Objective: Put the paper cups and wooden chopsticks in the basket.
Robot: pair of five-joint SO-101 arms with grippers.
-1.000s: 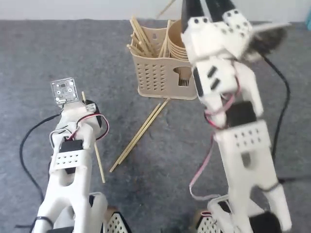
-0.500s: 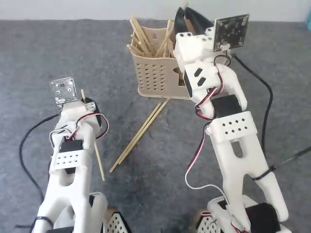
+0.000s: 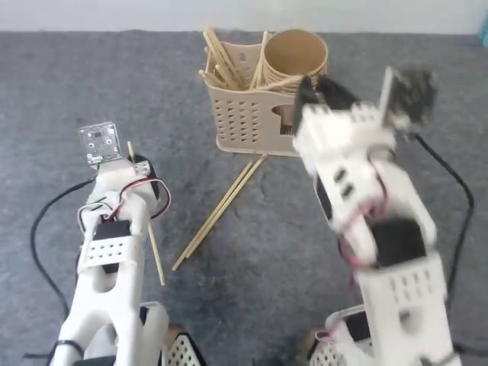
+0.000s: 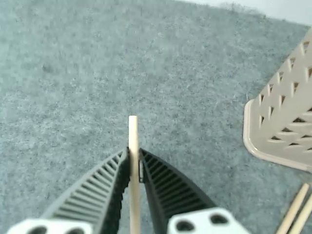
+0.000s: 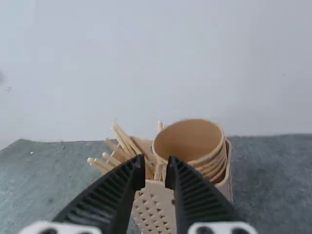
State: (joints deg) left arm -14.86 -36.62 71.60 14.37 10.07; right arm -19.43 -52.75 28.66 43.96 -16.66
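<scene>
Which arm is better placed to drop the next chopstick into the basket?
Left, probably: the left gripper is shut on a chopstick that needs only carrying to the basket. The right gripper, near the basket, holds nothing; the loose chopsticks lie on the mat.

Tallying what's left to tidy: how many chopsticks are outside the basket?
3. One chopstick is clamped in the left hand; a pair of chopsticks lies side by side on the table before the basket. The arms may hide more.

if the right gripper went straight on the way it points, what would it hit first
Most likely the basket, at its near wall just under the stacked paper cups. Depth is unclear from the wrist view.
</scene>
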